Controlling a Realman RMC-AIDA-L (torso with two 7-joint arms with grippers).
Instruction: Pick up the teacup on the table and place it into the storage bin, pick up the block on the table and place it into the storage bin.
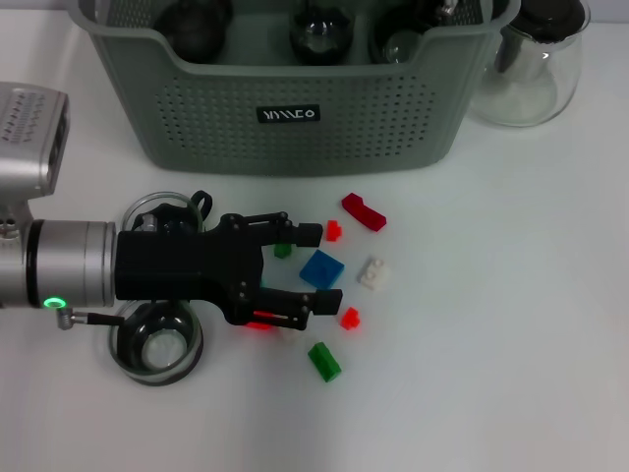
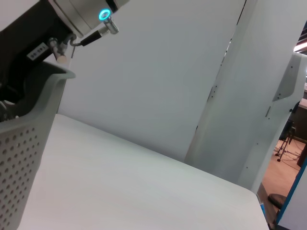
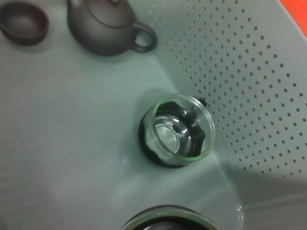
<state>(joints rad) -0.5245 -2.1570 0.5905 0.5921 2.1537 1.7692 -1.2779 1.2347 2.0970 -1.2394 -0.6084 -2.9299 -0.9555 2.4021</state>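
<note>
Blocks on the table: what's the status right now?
Left gripper open over the blue block. Other blocks scattered nearby; storage bin behind. Glass cup beside the arm. Right gripper reaching into the bin.

- A clear glass carafe [image 1: 531,64] is seen well beyond the left gripper [image 1: 321,267] and off to its right.
- A white table [image 1: 511,344] is spread beneath that gripper.
- A dark teapot [image 3: 108,26] is shown upright; its place relative to the gripper cannot be told.

left gripper [image 1: 319,265] covers part of a red block [image 1: 261,324]; storage bin [image 1: 285,108]'s far rim is cropped off.
</note>
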